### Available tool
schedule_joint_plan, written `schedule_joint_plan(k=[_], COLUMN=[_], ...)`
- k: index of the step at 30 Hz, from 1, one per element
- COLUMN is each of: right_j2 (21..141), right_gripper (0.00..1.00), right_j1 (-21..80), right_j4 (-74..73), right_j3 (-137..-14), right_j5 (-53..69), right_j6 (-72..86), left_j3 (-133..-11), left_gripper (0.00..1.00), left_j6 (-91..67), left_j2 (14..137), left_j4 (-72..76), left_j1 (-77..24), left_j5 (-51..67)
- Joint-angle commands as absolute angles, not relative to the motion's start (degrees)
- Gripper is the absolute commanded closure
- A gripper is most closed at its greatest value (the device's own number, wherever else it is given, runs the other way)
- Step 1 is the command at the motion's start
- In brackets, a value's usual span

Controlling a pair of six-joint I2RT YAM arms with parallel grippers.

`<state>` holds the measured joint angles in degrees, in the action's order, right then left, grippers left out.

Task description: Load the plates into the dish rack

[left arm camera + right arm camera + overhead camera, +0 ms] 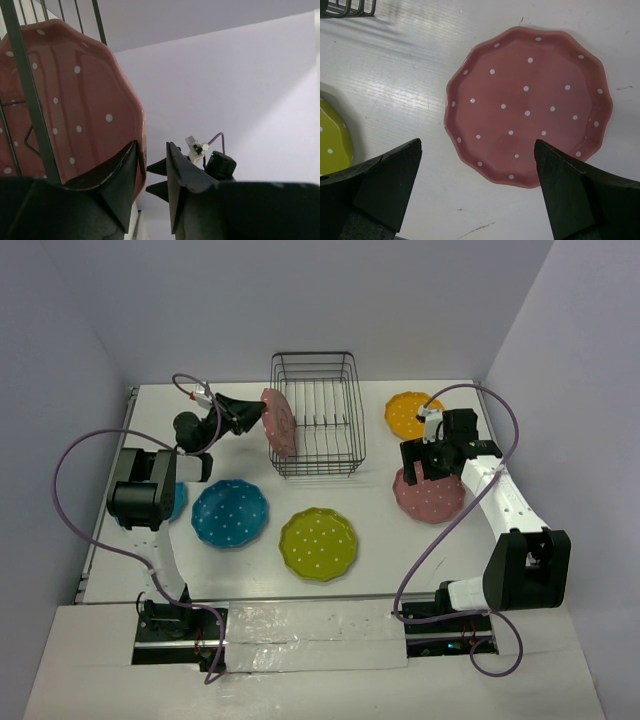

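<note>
Top view: my left gripper [258,418] sits astride the upright pink plate [280,423] at the left wall of the dish rack [312,354], upper centre. My right gripper [424,468] hovers over the flat pink plate [432,500] at right.

Left wrist: the jaws are parted, with a gap beside the rim of the upright pink plate [75,100].

Right wrist: the jaws are spread wide and empty, with the flat pink plate [530,105] below.

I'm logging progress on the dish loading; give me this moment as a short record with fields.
in rack: upright pink plate, on edge at the left end of the rack
left gripper: at that plate's rim, jaws slightly parted
right gripper: wide open, hovering over the flat pink plate
also flat on table: teal plate, second teal plate partly under the left arm, yellow-green plate, orange plate
plates left to load: five
</note>
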<state>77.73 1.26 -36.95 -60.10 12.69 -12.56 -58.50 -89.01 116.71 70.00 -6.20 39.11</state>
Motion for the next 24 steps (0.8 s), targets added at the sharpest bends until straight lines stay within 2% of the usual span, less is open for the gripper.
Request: schedule_joint_plan(k=[1, 2, 4, 8, 13, 15, 18, 19, 22, 24], right_j2=[75.9, 75.9, 75.2, 73.9, 72.6, 71.7, 70.1, 69.8, 68.5, 67.9], right_gripper=[0.00, 0.00, 0.00, 0.00, 0.00, 0.00, 0.00, 0.00, 0.00, 0.00], right_j1=[1.6, 1.7, 1.6, 1.6, 1.6, 1.6, 1.6, 1.6, 1.6, 1.6], right_j4=[-37.4, -37.4, -37.4, -37.3, -37.3, -37.3, -37.2, -37.1, -37.0, -36.9], right_j3=[-63.0, -63.1, -63.3, -63.3, -63.0, -62.8, -62.1, -61.9, -61.1, -60.6], right_j5=[12.6, 12.7, 12.2, 12.5, 12.4, 12.2, 12.0, 12.0, 12.0, 11.9], right_j6=[-13.0, -13.0, -13.1, -13.4, -13.5, -13.6, -13.9, -14.1, -14.1, -13.9], left_j3=[-60.9, -61.0, -61.5, -62.3, -68.6, -73.0, -76.6, -76.7, -73.9, -67.0], left_gripper=[0.60, 0.53, 0.48, 0.36, 0.31, 0.30, 0.30, 0.30, 0.27, 0.23], left_j6=[-84.6, -83.9, -79.8, -65.8, -46.9, -35.8, -19.0, -14.8, 10.5, 18.3], left_j2=[111.7, 110.9, 107.9, 101.6, 94.2, 92.2, 88.2, 86.8, 80.4, 72.7], left_j4=[68.5, 67.2, 63.0, 43.4, 18.0, 4.9, -6.8, -12.8, -24.6, -28.0], left_j1=[-5.5, -5.2, -4.3, -2.9, -2.6, -2.5, -2.4, -2.5, -4.1, -5.3], left_j5=[40.8, 41.0, 41.4, 40.0, 33.8, 30.0, 26.4, 25.8, 25.7, 24.2])
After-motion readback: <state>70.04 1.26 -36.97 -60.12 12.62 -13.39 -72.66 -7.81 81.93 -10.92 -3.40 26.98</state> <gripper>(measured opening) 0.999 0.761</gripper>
